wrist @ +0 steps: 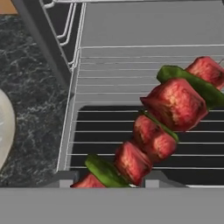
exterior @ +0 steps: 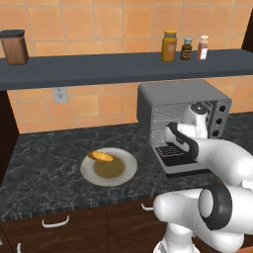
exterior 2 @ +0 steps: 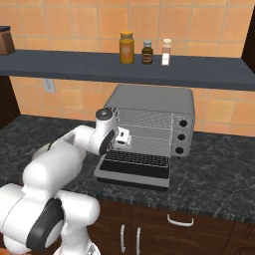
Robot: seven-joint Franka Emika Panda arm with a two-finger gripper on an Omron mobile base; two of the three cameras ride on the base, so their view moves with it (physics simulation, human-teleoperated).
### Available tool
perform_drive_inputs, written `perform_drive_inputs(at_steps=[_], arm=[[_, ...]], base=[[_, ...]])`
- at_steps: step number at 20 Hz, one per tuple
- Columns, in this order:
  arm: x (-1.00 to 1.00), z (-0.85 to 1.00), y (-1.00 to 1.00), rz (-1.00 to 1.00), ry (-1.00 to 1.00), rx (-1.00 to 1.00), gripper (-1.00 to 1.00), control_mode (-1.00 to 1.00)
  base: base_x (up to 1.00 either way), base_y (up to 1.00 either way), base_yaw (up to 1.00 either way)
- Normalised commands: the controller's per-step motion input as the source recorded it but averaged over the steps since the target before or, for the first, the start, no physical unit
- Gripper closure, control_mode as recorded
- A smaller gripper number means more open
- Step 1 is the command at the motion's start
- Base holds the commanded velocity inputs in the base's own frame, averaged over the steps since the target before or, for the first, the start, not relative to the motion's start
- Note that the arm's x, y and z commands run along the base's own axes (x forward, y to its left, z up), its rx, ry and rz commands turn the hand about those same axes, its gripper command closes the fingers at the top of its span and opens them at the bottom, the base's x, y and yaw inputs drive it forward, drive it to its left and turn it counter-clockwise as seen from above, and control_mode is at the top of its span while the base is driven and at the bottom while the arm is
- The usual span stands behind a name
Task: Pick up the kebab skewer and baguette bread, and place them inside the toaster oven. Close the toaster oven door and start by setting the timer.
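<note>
Left base: baguette bread (exterior: 101, 157) on plate (exterior: 109, 166), left of toaster oven (exterior: 184, 121).
Right base: toaster oven door (exterior 2: 133, 170) dropped open, gripper (exterior 2: 122, 138) at oven mouth.
Hand: gripper pinching kebab skewer (wrist: 162, 127) over oven rack (wrist: 148, 70).

My dark marble counter (exterior: 44, 163) carries a white plate (exterior: 129, 170) and the toaster oven (exterior: 163, 101). My shelf (exterior: 99, 66) above holds three jars (exterior: 169, 46) and a brown canister (exterior: 14, 47)
</note>
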Motion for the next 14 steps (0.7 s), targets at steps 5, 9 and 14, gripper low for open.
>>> perform_drive_inputs(at_steps=[5, 9, 14], arm=[[0.0, -0.26, 0.0, -0.01, 0.04, 0.0, 1.0, -1.0], [0.01, -0.15, 0.0, -0.02, 0.03, 0.0, 1.0, -1.0], [0.01, -0.04, 0.0, -0.02, 0.04, 0.0, 1.0, -1.0]], base=[[0.0, 0.0, 0.0], [0.0, 0.0, 0.0], [0.0, 0.0, 0.0]])
